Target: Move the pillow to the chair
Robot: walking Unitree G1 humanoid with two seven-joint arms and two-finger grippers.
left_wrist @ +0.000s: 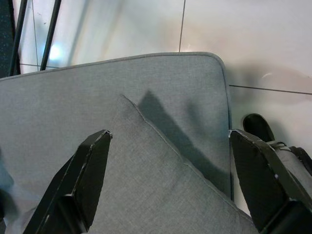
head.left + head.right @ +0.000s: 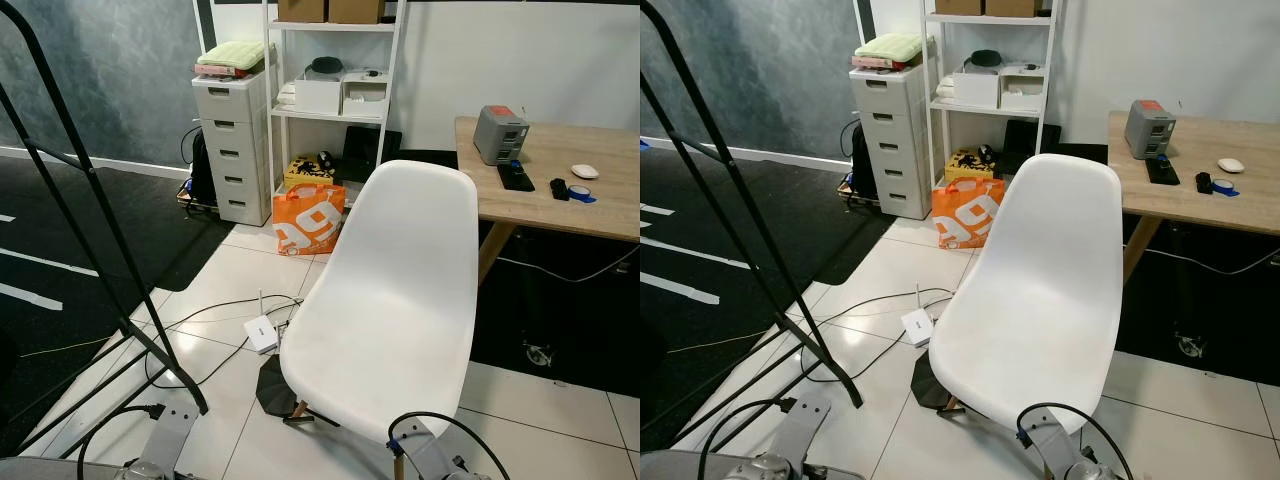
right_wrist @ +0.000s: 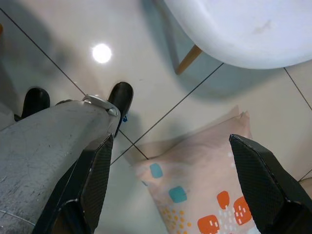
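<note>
A soft, light pale-pink pillow with orange and teal squares [image 3: 204, 195] is seen on the tiled floor beside the white moulded chair [image 2: 390, 300]; the spread right gripper [image 3: 168, 190] hangs above. A corner pinch is judged best.

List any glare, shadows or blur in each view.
Left eye view: sharp and evenly lit, with a soft sheen on the tile floor beside the white chair. Left wrist view: a hard dark shadow falls across the grey cushion, and the near fingers are soft. Right wrist view: a round lamp glare on the tiles; the patterned pillow is slightly blurred.
</note>
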